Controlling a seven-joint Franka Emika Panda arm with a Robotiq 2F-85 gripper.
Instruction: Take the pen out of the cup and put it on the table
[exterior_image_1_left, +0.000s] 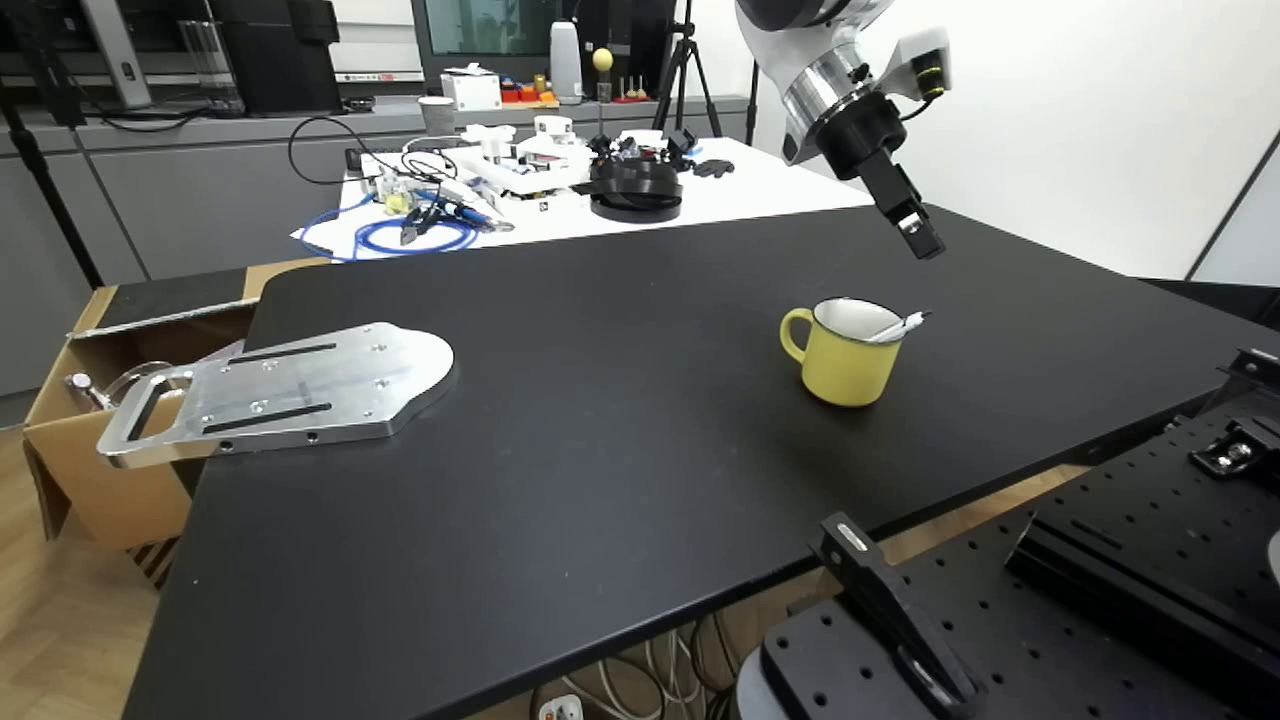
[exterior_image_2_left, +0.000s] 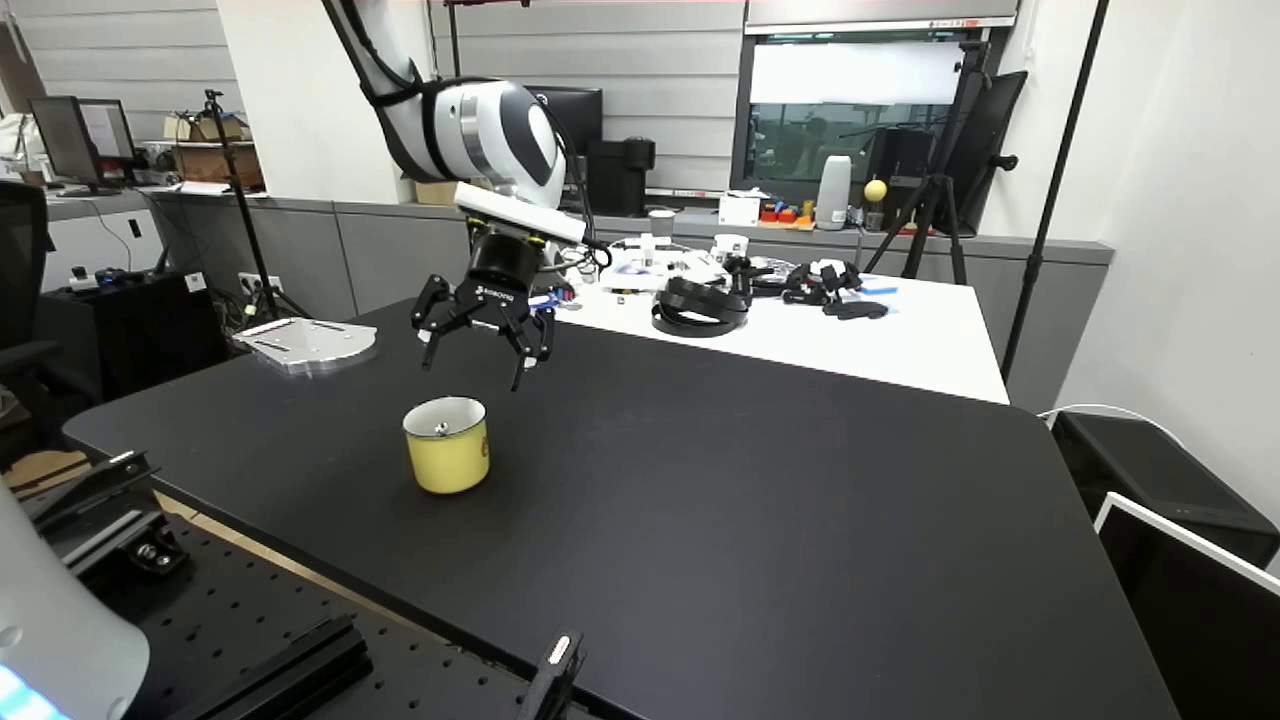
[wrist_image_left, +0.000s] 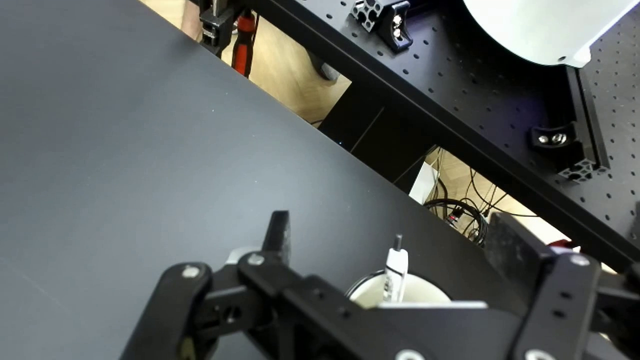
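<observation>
One slim, whitish-grey pen (exterior_image_1_left: 898, 328) leans inside a squat, pale-yellow mug (exterior_image_1_left: 846, 370) on a matte-black table (exterior_image_1_left: 600, 400), its tip projecting past the dark rim, in an exterior view; in an exterior view, the black two-fingered gripper (exterior_image_2_left: 473, 375) hangs higher than the mug, apart from it, jaws spread wide; in the wrist view, the pen shows between them, the mug partly hidden.

The arm (exterior_image_2_left: 480, 130) slants downward, its tilted pincer (exterior_image_2_left: 473, 366) hanging with fingers (wrist_image_left: 277, 236) spread wide apart.
</observation>
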